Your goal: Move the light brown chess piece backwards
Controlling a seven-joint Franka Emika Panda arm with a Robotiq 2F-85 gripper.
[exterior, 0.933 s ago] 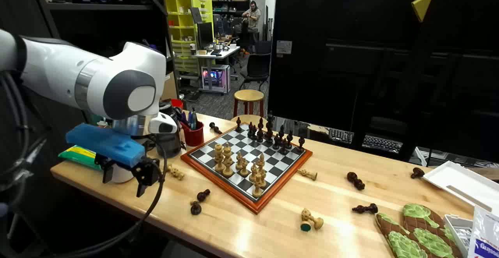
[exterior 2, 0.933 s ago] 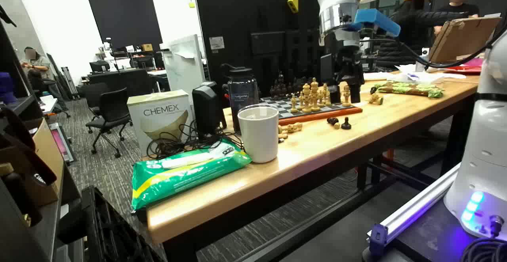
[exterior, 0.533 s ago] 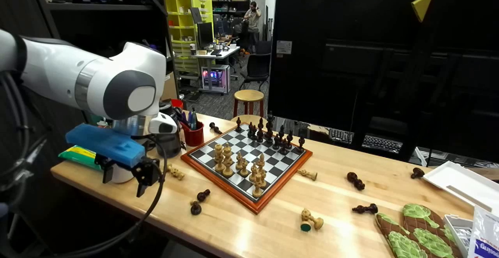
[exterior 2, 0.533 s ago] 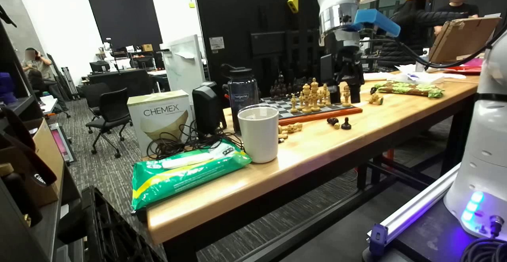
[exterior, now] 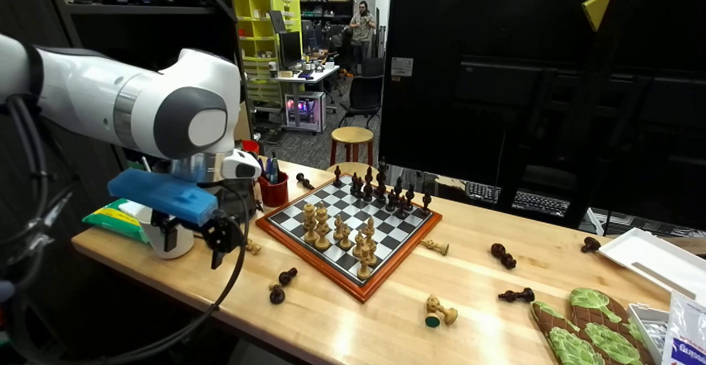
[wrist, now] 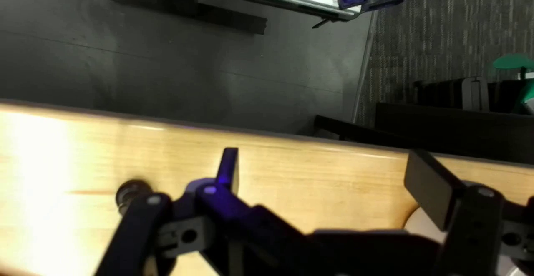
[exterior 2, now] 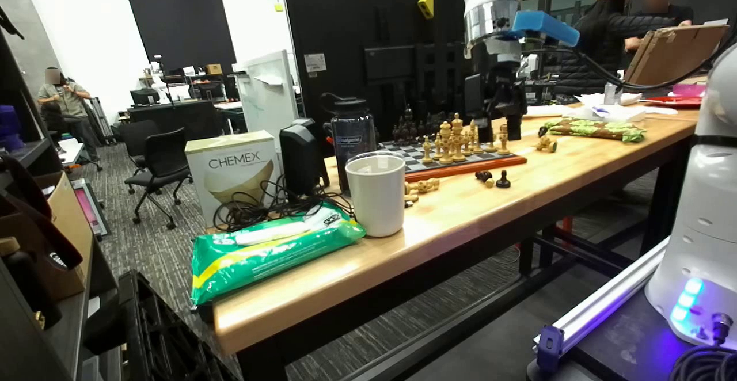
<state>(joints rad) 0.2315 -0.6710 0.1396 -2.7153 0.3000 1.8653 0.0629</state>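
Gripper hung spread wide near a long edge of the wooden table

Its fingers stood far apart, wood grain showing between them in the wrist view. It hovered just inside the edge that faced the robot's base, toward the end corner where a white cup stood just beside a green packet.

Set in from that edge, apart from the gripper, lay the chessboard. Light brown chess pieces stood upright on its squares toward the long edge, one of them close to a corner of the board. Dark brown chess pieces stood along the opposite side.

Which light brown piece the task meant could not be told. A fallen light brown piece lay on the table just beside the board's border, and another toppled light brown piece lay between the board and the cup. A fallen dark brown piece lay between the board and the long edge. A red pen holder stood near a corner of the board.
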